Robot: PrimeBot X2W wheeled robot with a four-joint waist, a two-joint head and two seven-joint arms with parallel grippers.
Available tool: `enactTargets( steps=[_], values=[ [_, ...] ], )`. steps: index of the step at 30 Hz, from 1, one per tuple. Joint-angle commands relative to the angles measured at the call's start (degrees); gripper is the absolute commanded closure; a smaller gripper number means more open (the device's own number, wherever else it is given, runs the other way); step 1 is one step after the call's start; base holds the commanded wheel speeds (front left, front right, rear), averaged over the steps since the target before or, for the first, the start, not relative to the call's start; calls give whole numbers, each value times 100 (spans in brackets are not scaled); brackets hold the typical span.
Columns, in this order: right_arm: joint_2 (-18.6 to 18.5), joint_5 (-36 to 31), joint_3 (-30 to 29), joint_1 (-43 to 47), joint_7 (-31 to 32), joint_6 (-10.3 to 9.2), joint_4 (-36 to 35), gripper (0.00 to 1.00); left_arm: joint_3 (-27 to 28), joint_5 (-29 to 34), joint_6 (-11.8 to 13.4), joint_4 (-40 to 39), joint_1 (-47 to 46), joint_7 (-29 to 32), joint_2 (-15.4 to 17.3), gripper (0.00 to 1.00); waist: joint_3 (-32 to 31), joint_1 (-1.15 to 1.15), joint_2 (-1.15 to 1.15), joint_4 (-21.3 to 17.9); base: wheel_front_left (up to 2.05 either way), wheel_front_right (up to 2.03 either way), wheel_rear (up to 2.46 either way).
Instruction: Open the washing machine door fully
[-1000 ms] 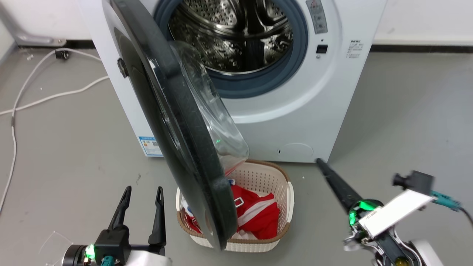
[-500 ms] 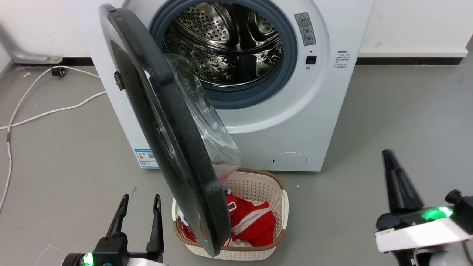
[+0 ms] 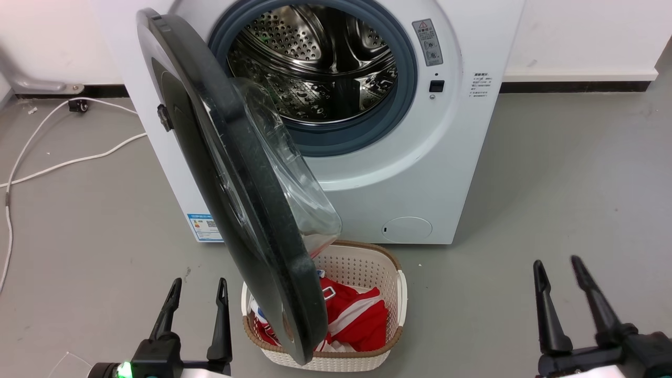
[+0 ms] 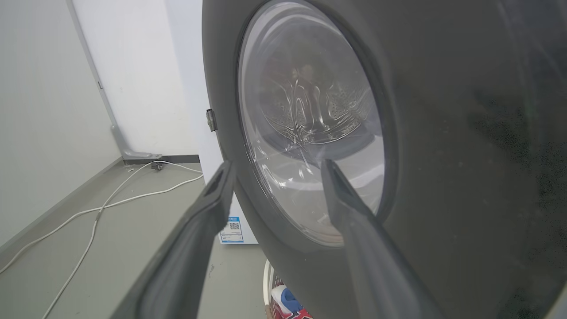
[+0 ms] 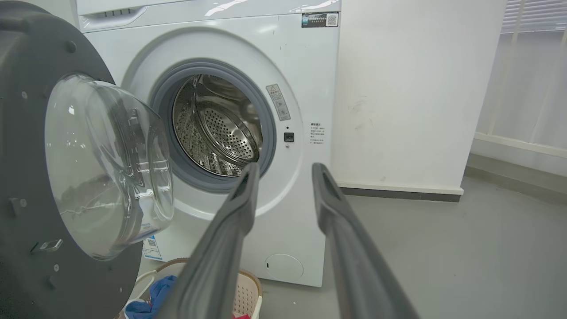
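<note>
The washing machine door (image 3: 236,173) is a big round black disc with a clear glass bowl (image 3: 294,178). It stands swung out from the white machine (image 3: 420,157) on its left hinge, edge-on in the head view, leaving the steel drum (image 3: 315,58) exposed. My left gripper (image 3: 198,286) is open at the lower left, just outside the door's outer face (image 4: 443,133), touching nothing. My right gripper (image 3: 557,268) is open at the lower right, well clear of the door's inner side (image 5: 26,177) and holding nothing.
A cream laundry basket (image 3: 391,294) holding red clothes (image 3: 357,317) sits on the grey floor under the door's lower edge. White cables (image 3: 63,163) trail over the floor at the left. A white wall (image 5: 398,88) rises to the right of the machine.
My right gripper has drawn back from near the machine's base to the lower right and now points up, open. The head camera shifted slightly. The door and left gripper have barely moved.
</note>
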Motion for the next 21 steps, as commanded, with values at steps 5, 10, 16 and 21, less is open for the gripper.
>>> enactTargets(
  steps=[5, 10, 16, 21],
  values=[
    [36, 182, -116, 210, -10, -1, -46, 0, -14, 42, 30, -25, 43, -14, -7, 0, 0, 0, 0, 9, 0, 0, 0],
    [36, 307, -193, 303, -10, -1, 9, 0, -32, 39, 63, -22, 43, -14, -8, 0, -1, 0, 0, 21, 0, 0, 0],
    [36, 425, -218, 312, -11, -1, 150, 0, -32, 37, 82, -9, 42, -14, -8, 0, -12, 0, 0, 31, 0, 0, 0],
    [36, 416, -173, 345, -11, -1, 274, 0, -43, 45, 78, 0, 48, -14, -8, 0, -13, 0, 0, 51, 0, 0, 0]
  ],
)
